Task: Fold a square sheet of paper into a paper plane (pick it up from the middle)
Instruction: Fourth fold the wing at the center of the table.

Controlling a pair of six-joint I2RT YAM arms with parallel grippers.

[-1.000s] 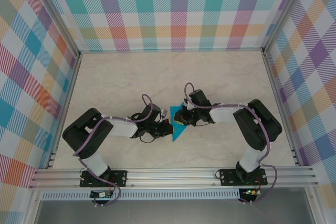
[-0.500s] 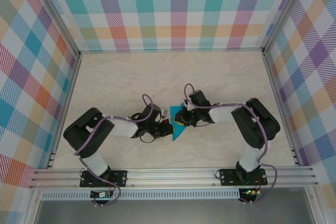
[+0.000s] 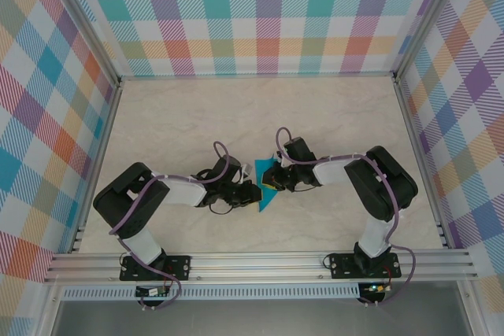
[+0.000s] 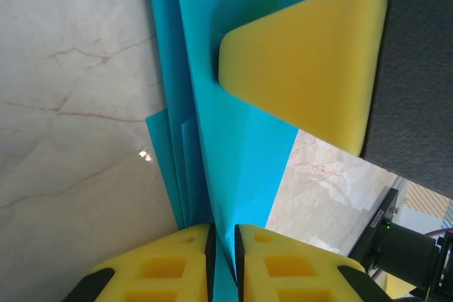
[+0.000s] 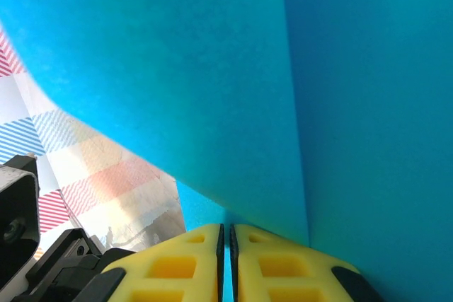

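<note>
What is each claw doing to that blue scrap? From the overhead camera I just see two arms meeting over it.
Observer: The left wrist camera shows the folded paper running between the left gripper's yellow fingers, which stand a narrow gap apart.
Visitor: And the other claw?
Observer: On its own camera the right gripper is shut on the folded paper, a thin blue strip between the pads.
Visitor: Is it one layer?
Observer: No; the left wrist camera shows several stacked folded edges beside a raised crease.

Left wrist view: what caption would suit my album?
Left gripper stands slightly open around the folded paper over a marbled table.
</note>
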